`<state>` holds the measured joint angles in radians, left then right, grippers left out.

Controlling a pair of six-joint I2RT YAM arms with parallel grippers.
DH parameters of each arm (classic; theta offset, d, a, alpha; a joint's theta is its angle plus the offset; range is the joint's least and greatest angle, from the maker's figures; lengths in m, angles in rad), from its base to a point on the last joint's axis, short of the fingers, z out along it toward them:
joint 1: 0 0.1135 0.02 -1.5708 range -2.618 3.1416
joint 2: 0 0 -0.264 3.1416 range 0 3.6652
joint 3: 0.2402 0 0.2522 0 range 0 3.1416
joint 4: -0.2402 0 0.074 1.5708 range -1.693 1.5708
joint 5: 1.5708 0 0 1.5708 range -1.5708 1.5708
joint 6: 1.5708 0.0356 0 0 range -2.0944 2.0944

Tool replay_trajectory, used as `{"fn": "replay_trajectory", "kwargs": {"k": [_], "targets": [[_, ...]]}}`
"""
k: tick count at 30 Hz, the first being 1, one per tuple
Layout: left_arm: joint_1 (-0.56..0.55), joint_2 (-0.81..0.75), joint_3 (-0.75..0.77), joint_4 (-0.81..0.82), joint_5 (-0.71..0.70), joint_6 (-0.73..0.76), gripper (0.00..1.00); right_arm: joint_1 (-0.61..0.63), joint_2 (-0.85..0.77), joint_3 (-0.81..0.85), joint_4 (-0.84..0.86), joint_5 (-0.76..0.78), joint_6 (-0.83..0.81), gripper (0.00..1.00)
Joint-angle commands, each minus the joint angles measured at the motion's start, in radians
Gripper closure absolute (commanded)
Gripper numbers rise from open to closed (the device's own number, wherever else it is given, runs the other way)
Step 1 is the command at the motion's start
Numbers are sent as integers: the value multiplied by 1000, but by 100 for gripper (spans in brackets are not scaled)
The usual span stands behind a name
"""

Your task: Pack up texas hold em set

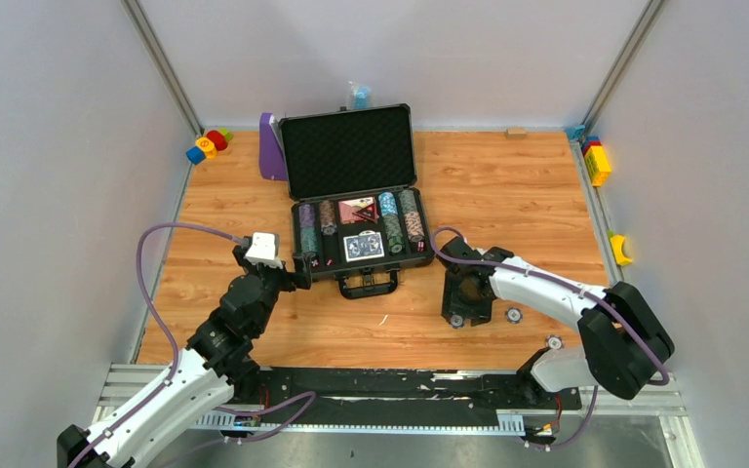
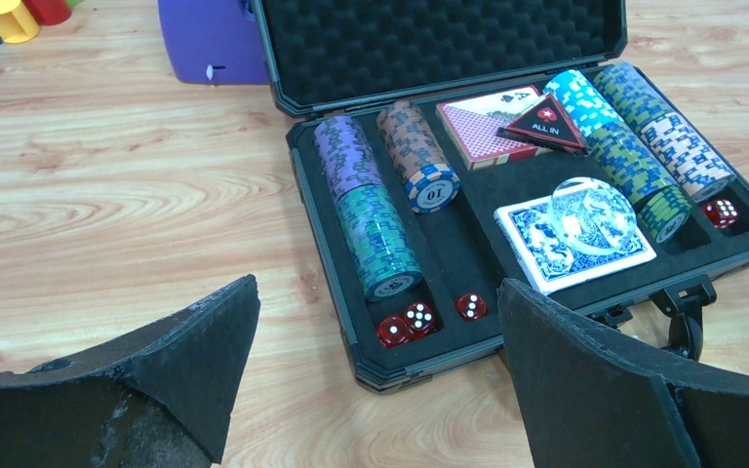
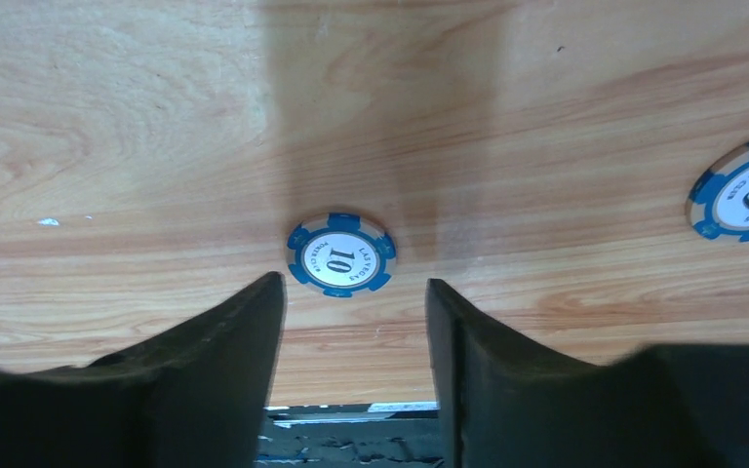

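The dark grey briefcase (image 1: 412, 255) lies open mid-table, lid (image 1: 348, 151) upright. In the left wrist view its foam tray (image 2: 468, 263) holds rows of striped chips (image 2: 380, 239), a red deck (image 2: 478, 132), a blue deck (image 2: 546, 249) under a clear round button (image 2: 592, 214), an "ALL IN" triangle (image 2: 544, 125) and red dice (image 2: 408, 322). My left gripper (image 2: 378, 322) is open and empty above the case's front left corner (image 1: 299, 276). My right gripper (image 3: 354, 288) is open, pointing down just short of a blue-white "10" chip (image 3: 341, 253) that lies flat on the table (image 1: 456, 320).
Two more loose chips lie on the wood (image 1: 514, 314) (image 1: 553, 341); one shows in the right wrist view (image 3: 746, 200). A purple stand (image 1: 271, 148) is left of the lid. Coloured toy blocks sit at the back left (image 1: 208, 144) and along the right wall (image 1: 597, 161).
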<state>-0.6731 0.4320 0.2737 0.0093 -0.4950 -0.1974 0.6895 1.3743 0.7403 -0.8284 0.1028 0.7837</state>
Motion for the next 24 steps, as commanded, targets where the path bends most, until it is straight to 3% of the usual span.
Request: {"fn": "replay_trajectory", "kwargs": {"k": [1,4,10,15,21,24], "targets": [[-2,-6,2,17,-1,-20,0,7,-42,25,-1,23,33,35],[-2,-6,2,17,1,-20,0,7,-41,12,-7,12,56,16],[-2,-6,4,15,6,-23,0,34,34,6,30,57,79,20],[-2,-7,4,11,6,-23,0,42,109,-7,69,70,89,32],[-2,-12,5,10,8,-25,0,41,110,-25,109,46,74,70],[-2,-9,4,14,14,-25,0,40,88,-10,108,42,64,75]]}}
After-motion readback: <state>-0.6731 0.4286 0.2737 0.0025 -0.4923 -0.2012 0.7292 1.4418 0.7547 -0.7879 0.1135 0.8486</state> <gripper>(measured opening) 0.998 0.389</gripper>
